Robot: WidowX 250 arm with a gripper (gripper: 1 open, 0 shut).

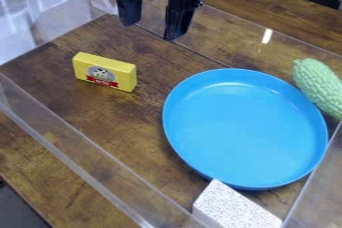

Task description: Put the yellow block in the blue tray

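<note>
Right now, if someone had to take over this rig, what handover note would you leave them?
Hand: open, empty, pointing down, up near the back of the table, not touching anything.
Yellow block: lying on the wooden table to the left of the blue tray, apart from it.
Blue tray: nothing in it. A green bumpy object sits at its right edge, a white sponge at its near rim.
Done: nothing yet.
Left: grasp the block, carry it over, set it in the tray.
</note>
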